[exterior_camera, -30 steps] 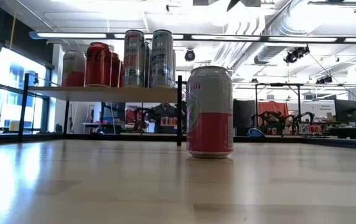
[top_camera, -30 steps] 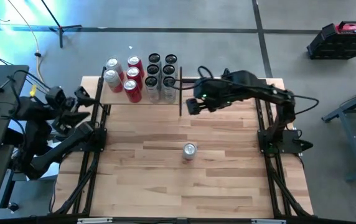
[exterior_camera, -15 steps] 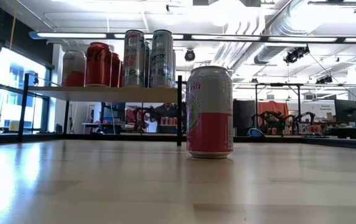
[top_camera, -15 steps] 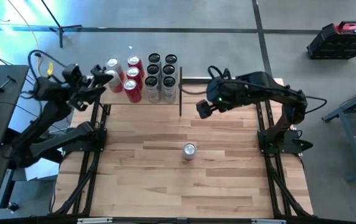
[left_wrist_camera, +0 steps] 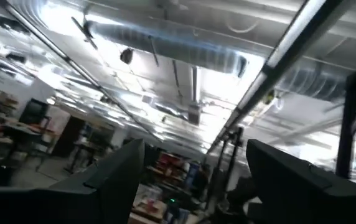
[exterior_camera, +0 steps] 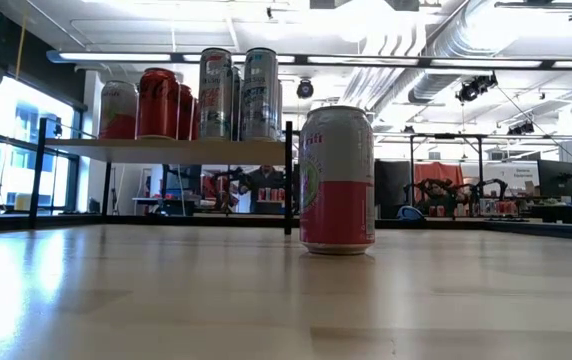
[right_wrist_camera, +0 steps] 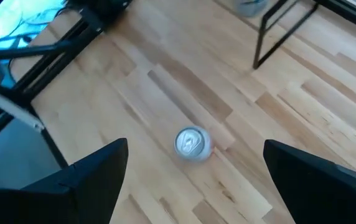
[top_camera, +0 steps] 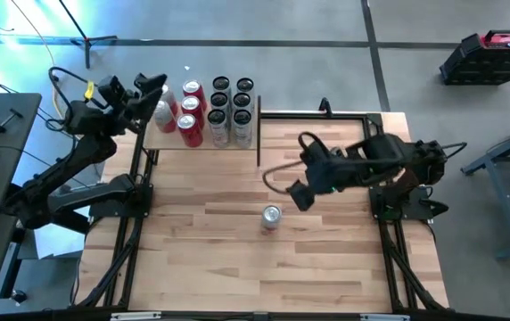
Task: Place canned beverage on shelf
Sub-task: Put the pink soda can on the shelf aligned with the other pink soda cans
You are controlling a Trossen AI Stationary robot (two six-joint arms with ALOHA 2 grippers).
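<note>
Canned beverage (top_camera: 272, 217) stands upright alone mid-table, well apart from the shelf (top_camera: 161, 141) at the far left corner, which holds other cans (top_camera: 231, 111). Right gripper (top_camera: 301, 193) hovers near the can, fingers wide apart, holding nothing. Left gripper (top_camera: 154, 86) is raised by the shelf's left end, fingers apart, empty.

The pink-and-white beverage can (top_camera: 271, 217) stood alone on bare planks of the light-wood bench (top_camera: 201, 267), open to approach from every side. The right gripper (top_camera: 307, 181) hung above the bench just beside it, jaws spread. On the small light-wood shelf with thin black posts (top_camera: 159, 141) at the far left corner, red cans (top_camera: 190, 111) and dark-topped silver cans (top_camera: 231, 109) filled most of the board. The left gripper (top_camera: 152, 89) crowded the shelf's left end, and a black post (top_camera: 259, 129) fenced its right edge.
</note>
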